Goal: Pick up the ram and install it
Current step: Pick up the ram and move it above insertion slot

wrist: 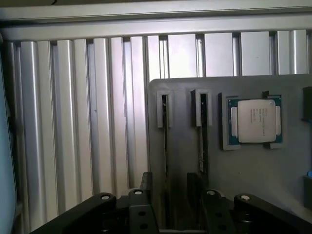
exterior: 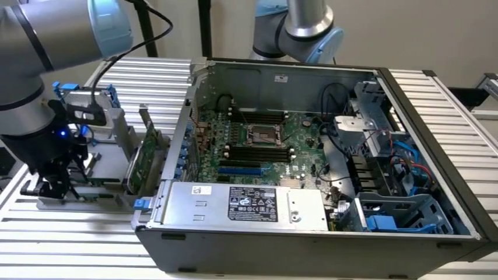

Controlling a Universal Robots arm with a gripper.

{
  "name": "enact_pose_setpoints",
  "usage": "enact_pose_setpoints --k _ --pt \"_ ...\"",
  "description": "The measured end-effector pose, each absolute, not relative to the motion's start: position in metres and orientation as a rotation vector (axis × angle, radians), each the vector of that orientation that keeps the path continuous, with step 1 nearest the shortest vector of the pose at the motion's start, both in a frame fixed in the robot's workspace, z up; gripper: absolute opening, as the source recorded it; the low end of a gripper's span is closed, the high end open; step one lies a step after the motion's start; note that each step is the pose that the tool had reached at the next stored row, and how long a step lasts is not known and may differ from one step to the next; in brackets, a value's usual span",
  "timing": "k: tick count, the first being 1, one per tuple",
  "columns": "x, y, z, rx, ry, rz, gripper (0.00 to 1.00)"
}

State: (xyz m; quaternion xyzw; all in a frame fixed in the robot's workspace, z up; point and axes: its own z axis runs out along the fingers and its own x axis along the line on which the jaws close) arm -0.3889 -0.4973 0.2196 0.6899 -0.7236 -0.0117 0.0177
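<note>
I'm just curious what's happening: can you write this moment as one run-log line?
gripper: open, over gray tray | ram: on edge in tray slot, between gripper fingers, not lifted | computer case: open

Bench: made of ribbed silver aluminium profiles, laid side by side with narrow grooves between them.
Computer case: laid on its side directly on the bench, with the open side turned up; much of the bench is covered by it.
Grey holder plate: laid flat on the bench, just beside the case on the exterior view's left; two narrow slots and a square recess are formed in it.
Bare ribs: left uncovered in front of the case and around the holder plate.
</note>
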Motion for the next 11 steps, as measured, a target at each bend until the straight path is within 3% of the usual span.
enact_pose_setpoints --k 11 --pt "-0.389 -0.497 0.2 2.166 -2.226 -0.036 1.0"
